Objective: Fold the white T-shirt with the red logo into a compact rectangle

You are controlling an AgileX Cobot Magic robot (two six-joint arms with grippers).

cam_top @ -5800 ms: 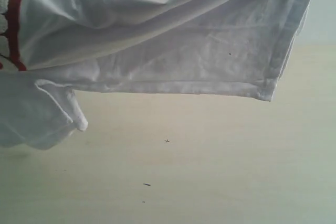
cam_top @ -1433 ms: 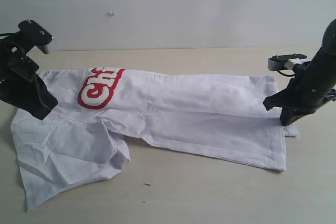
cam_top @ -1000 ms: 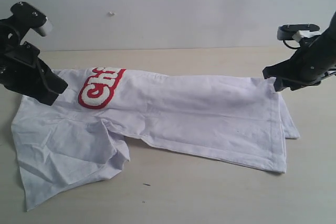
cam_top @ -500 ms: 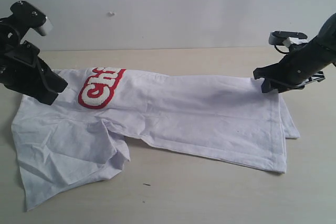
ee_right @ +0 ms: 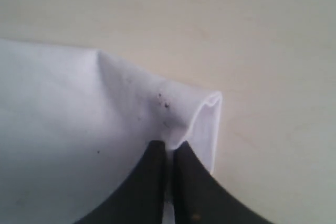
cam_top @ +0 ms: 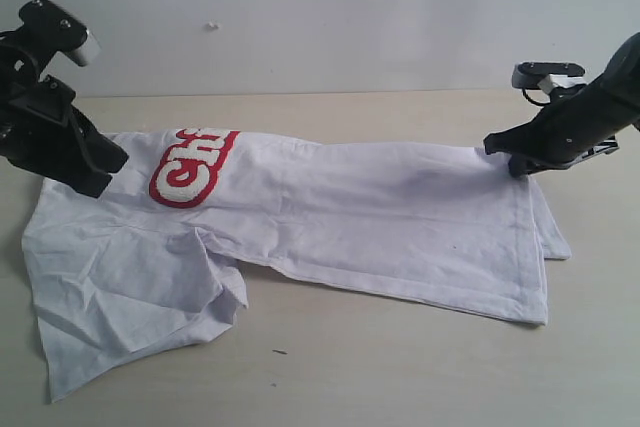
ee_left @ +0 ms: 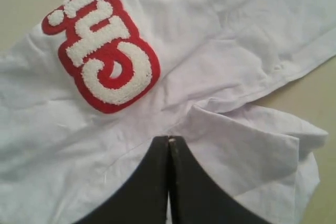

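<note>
**Fig. — Hem-corner pinch before the crosswise fold**

The white T-shirt lies on the table as a long band running L–R. It looks already doubled lengthwise. The red logo faces up near the L end, with only its first letters showing. A loose sleeve/side panel spills out toward the camera at the L end, rumpled and not squared.

R gripper: jaws clenched on the far corner of the hem. In the wrist view the cloth puckers up into the tips, so this reads as a real grasp of the shirt. The near hem corner lies flat and ungripped.

L gripper: jaws pressed fully together, tips hovering over the cloth near the logo. No layer is nipped between them.

Step in hand (judged): start of the crosswise fold, w/ the lengthwise fold done.

Next move calls for: lifting the hem end and carrying it over toward the logo end, w/ the L end kept anchored. As only one hem corner is held, the edge is likely to land skewed. The loose L panel needs tucking in for a clean rectangle.
</note>
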